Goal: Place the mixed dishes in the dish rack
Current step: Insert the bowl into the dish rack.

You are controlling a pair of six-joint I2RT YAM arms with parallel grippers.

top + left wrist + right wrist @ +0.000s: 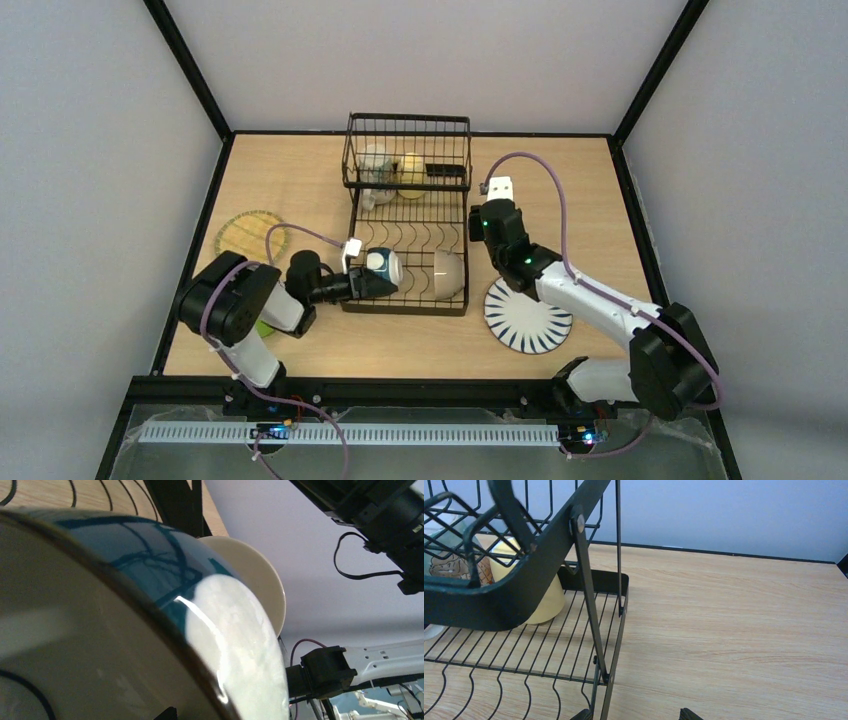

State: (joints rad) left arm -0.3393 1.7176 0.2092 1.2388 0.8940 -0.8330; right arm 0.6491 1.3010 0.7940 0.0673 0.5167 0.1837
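My left pincer (368, 280): releasing the blue-white bowl (383, 266), tipped on edge so its rim can slot between dividers
Bowl's place: over the near-left corner of the dish rack (405, 311), beside the white bowl (449, 274) standing on edge there
My right pincer (636, 715): released, empty, held by the rack's right side, clear of the left's path

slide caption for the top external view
Left gripper releases the blue-white bowl at the dish rack's near end beside the white bowl; open right gripper hovers at its right side.
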